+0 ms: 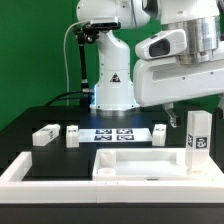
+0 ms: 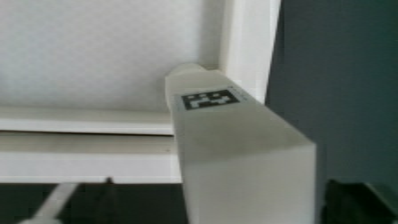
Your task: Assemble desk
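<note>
My gripper point(image 1: 190, 113) hangs at the exterior view's right, open by a white leg block point(image 1: 197, 133) that stands upright at the right end of the desk slab point(image 1: 138, 164). In the wrist view the standing leg point(image 2: 240, 150) fills the middle, its square tag point(image 2: 210, 99) facing the camera, with the slab's pale surface point(image 2: 107, 60) behind it near a corner. The fingers show on either side of the leg, clear of it. Three more leg blocks lie on the black table: two at the left point(image 1: 45, 136) point(image 1: 73, 135) and one behind the slab point(image 1: 160, 134).
The long white border rim point(image 1: 30, 172) runs along the left and front of the slab. The marker board point(image 1: 113, 133) lies flat before the robot base point(image 1: 112, 90). A green wall stands behind. Black table point(image 2: 347, 90) shows beside the slab.
</note>
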Robot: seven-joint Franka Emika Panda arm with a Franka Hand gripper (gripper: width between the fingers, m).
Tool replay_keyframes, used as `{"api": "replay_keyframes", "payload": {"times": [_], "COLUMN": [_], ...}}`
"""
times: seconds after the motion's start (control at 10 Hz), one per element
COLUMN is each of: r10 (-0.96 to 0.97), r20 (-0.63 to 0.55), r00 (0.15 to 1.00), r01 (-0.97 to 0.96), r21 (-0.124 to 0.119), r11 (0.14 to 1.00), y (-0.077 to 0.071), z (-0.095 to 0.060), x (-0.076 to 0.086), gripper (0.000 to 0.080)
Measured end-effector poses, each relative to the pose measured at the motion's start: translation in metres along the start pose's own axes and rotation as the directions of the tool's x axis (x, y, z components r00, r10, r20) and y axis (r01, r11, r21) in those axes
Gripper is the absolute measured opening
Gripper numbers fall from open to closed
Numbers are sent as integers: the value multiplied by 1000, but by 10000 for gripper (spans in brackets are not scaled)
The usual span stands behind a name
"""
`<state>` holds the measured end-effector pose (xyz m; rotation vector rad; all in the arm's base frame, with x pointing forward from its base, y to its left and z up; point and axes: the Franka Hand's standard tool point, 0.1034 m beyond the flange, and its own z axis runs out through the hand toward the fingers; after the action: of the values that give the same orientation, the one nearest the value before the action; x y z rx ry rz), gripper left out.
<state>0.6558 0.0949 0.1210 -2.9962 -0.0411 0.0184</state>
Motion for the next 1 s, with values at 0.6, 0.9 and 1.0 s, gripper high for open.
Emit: {"api": "replay_keyframes", "payload": {"times": [0.6, 0.9, 1.0], "r10": [527, 852, 931], "r20": [-29, -43, -12], "r00": [850, 522, 365], "r01": [-527, -852, -927], "r21": [1, 29, 87], "r11": [850, 524, 365], "y": [1, -1, 1], "z": [1, 2, 1], "x": [0, 3, 8], "gripper": [293, 293, 294]}}
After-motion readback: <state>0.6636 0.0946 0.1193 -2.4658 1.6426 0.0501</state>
